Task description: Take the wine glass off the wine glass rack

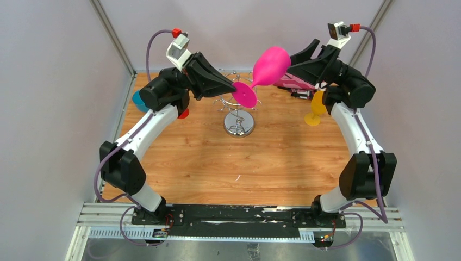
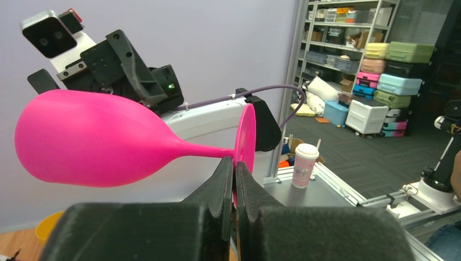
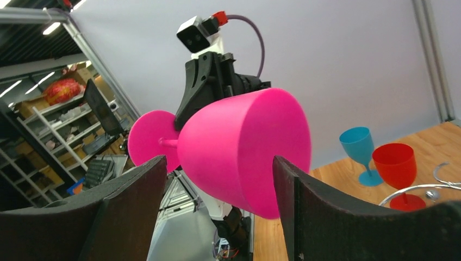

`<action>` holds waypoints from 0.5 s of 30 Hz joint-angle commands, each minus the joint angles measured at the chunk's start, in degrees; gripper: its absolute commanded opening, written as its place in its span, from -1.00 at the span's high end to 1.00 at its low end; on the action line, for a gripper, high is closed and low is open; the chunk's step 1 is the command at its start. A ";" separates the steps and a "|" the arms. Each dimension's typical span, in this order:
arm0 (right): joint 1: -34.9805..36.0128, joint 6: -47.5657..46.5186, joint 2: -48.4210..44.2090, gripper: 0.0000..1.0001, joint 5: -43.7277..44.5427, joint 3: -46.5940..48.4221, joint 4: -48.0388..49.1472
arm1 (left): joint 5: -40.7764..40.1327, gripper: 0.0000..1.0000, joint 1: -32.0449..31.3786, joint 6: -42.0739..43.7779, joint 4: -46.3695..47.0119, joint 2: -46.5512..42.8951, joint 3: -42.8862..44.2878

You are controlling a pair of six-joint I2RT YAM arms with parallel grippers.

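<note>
The pink wine glass [image 1: 270, 65] hangs in the air on its side, above and in front of the chrome wine glass rack [image 1: 238, 117]. My left gripper [image 1: 235, 87] is shut on the rim of its round foot [image 2: 245, 136], and the bowl [image 2: 92, 138] points away towards the right arm. My right gripper [image 1: 293, 65] is open, with its two fingers on either side of the bowl [image 3: 244, 147]. A gap shows on one side, so it does not hold the bowl. The curled hooks of the rack [image 3: 435, 187] show at the lower right of the right wrist view.
A yellow glass [image 1: 315, 109] stands on the wooden table under the right arm. A blue glass [image 3: 359, 149] and a red glass [image 3: 397, 166] stand at the far left by the left arm. Grey walls close in the back and both sides.
</note>
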 commanded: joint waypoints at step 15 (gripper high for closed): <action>8.19 -5.14 -5.12 -0.49 -4.09 1.39 4.42 | 2.16 1.00 3.93 -2.58 3.46 3.47 6.35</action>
